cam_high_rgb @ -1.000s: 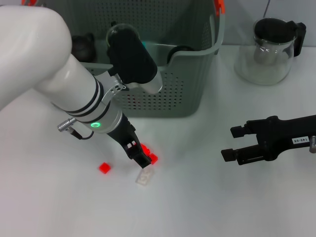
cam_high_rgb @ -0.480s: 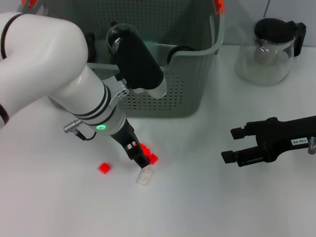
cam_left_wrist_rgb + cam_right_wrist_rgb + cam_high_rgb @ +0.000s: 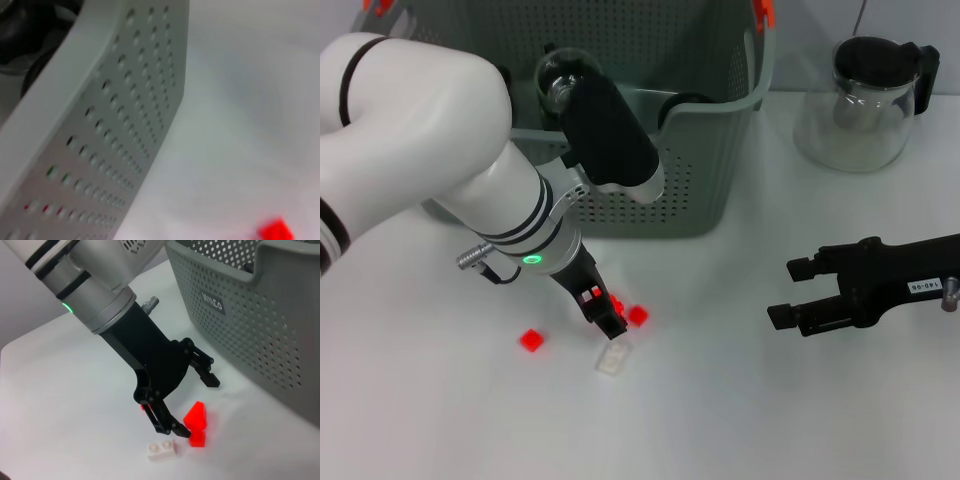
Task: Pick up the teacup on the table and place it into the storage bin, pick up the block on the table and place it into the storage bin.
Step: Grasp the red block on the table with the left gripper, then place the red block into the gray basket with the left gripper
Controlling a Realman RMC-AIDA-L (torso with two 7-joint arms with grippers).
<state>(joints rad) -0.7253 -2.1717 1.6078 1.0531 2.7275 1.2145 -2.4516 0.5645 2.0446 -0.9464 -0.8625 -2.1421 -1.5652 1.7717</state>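
My left gripper [image 3: 607,322] [image 3: 194,404] hangs low over the table, open, in front of the storage bin [image 3: 650,190] [image 3: 235,315] [image 3: 125,125]. A red block [image 3: 637,316] [image 3: 196,414] lies roughly between its fingers, with a second red piece [image 3: 197,439] beside it and one more red block [image 3: 531,340] to the left. A white block [image 3: 613,360] [image 3: 162,450] lies just in front of one fingertip. A clear glass rim [image 3: 560,72], possibly the teacup, shows inside the bin behind my left arm. My right gripper [image 3: 790,290] is open and idle at the right.
A glass teapot [image 3: 865,105] with a black lid stands at the back right. A dark round object [image 3: 488,92] sits inside the bin at its left. The bin wall stands close behind the left gripper. A red block [image 3: 275,231] shows in the left wrist view.
My left arm has swung slightly to the right and its gripper has shifted a little. The red block beside it now shows a bit farther right. The right arm has not moved.
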